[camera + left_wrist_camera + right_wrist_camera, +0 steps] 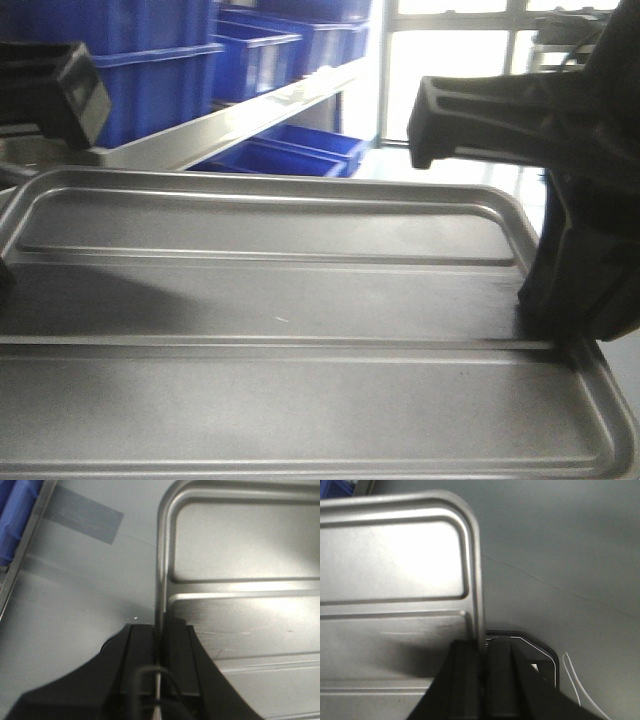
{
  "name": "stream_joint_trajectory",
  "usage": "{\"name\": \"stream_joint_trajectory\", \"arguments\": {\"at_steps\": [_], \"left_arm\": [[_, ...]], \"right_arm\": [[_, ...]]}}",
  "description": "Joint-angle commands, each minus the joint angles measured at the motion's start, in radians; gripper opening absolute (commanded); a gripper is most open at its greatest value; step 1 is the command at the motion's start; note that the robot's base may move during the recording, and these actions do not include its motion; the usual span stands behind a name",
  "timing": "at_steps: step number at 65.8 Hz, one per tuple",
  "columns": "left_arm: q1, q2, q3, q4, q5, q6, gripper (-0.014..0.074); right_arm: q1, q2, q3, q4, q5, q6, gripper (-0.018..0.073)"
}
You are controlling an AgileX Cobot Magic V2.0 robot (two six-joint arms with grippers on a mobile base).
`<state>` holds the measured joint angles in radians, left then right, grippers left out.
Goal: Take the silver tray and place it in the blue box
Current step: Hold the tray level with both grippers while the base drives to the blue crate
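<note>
Silver tray (300,300) fills the front view, its near long rim close under the camera and its two ridges running across, carried between both arms by its short edges. The left claw (159,630) is closed to a sliver with only the thin upright rim between its pads, partway along the left edge below a rounded corner. The right claw (483,647) nips the opposite rim the same way. Both grips are narrow pinches on smooth metal, so the likeliest failure is the tray pivoting about the line between them, dipping one long edge and sliding out. Uneven travel of the arms would make it worse: drifting apart would pull a rim free, and closing in would bow or twist the sheet. Below lies a grey floor (75,605) with a tape patch (82,517) and a white cord (572,680); I cannot tell how far the tray is above it. A dropped corner would strike there. Beyond stands shelving (230,120) loaded with blue bins (260,55), and which of them is the blue box I cannot tell. A tray this wide could clip the shelf edge or a bin rim on the way in, and it hides much of the front camera's lower view.
</note>
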<state>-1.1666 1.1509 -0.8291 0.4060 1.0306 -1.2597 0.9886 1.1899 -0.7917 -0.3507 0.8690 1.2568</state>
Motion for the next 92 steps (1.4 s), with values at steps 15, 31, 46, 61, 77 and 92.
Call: {"name": "stream_joint_trajectory", "arguments": {"at_steps": [15,31,46,61,77,92], "left_arm": [[-0.006,-0.021,-0.022,0.036,0.017,-0.008,-0.0015],[-0.006,-0.021,-0.022,0.036,0.017,-0.008,-0.0015],[-0.006,-0.021,-0.022,0.036,0.017,-0.008,-0.0015],[-0.006,-0.021,-0.022,0.036,0.017,-0.008,-0.0015],[-0.006,-0.021,-0.022,0.036,0.017,-0.008,-0.0015],[-0.006,-0.021,-0.022,0.036,0.019,-0.008,-0.0015]], "right_arm": [[-0.002,-0.027,-0.024,-0.048,0.006,0.008,0.0060],[-0.002,-0.027,-0.024,-0.048,0.006,0.008,0.0060],[-0.002,-0.027,-0.024,-0.048,0.006,0.008,0.0060],[-0.002,-0.027,-0.024,-0.048,0.006,0.008,0.0060],[-0.002,-0.027,-0.024,-0.048,0.006,0.008,0.0060],[-0.002,-0.027,-0.024,-0.048,0.006,0.008,0.0060]]}}
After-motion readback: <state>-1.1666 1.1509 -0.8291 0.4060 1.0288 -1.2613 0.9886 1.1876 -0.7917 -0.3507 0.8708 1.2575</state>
